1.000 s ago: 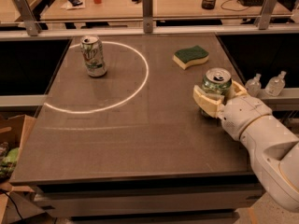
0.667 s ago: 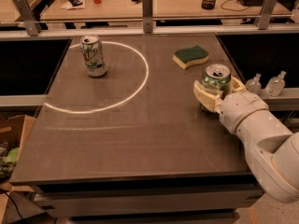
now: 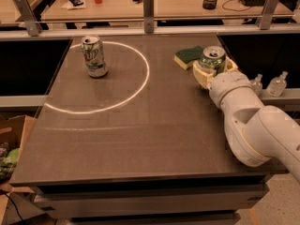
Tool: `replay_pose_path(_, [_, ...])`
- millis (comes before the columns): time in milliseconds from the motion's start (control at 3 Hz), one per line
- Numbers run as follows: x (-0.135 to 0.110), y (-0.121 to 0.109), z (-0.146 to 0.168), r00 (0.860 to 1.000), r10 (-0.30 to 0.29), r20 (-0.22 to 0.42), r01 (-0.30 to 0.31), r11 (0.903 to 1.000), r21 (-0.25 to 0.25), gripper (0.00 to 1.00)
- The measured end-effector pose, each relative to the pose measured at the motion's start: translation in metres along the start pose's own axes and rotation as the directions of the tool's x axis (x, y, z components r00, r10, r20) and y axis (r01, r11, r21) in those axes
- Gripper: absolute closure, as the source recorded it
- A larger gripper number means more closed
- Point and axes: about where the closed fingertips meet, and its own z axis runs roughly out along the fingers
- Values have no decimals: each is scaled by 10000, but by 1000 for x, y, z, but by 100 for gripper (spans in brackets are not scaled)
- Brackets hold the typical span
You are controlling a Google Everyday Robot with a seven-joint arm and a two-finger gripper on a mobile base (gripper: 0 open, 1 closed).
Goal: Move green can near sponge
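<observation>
Two cans, one sponge, one gripper, two small clear bottles. From the left: a pale silver-white can with green lettering stands upright on the dark table, inside the left part of a white circle marked on the tabletop. It is well apart from everything else on the table.

The sponge, dark green on top with a pale yellow layer below, lies flat near the table's back right corner. The green can is upright just right of the sponge, silver top and pull tab visible. Can and sponge sit so close in this view that I cannot tell whether they touch.

The green can sits between the gripper's fingers. The gripper is at the table's right edge, closed around the can's body. One pale yellow finger presses the can's left side and the other wraps its right side. The lower part of the can is hidden behind the fingers, so I cannot tell if the base rests on the table. The white arm reaches in from the lower right. The two bottles stand on a ledge just right of the arm, off the table.
</observation>
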Motion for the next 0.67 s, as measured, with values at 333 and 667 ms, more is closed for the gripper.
replay_pose_path(333, [5, -16, 32, 9994, -311, -166, 320, 9981, 526, 100])
replay_pose_path(667, [13, -23, 54, 9983, -461, -369, 487, 9960, 750, 100])
